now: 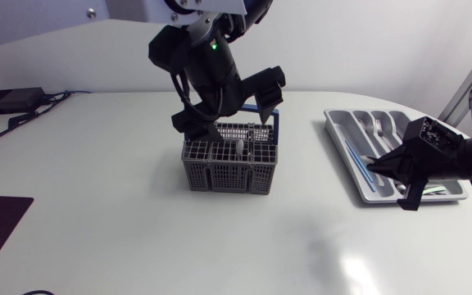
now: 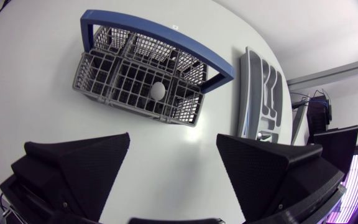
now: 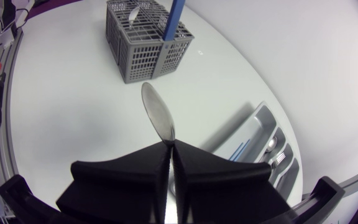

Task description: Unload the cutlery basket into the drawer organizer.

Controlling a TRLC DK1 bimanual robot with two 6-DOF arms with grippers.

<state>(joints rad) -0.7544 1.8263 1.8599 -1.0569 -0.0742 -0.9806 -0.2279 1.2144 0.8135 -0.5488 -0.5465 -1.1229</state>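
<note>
Hovers with the left gripper (image 1: 229,102) over the grey cutlery basket (image 1: 232,168) near the middle of the table (image 1: 97,205), opened wide and gripping nothing. Pinches a spoon (image 3: 157,112) by its handle in the closed right gripper (image 3: 171,149), bowl forward, above the drawer organizer (image 1: 331,123) at the table's right edge. Shows one utensil (image 1: 240,149) upright in the basket, forks (image 1: 367,129) in the organizer.

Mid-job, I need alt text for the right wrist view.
The right gripper is shut on a silver spoon that sticks out ahead of it. Beyond it stands the blue-handled grey basket; the organizer tray lies beside the gripper.
</note>
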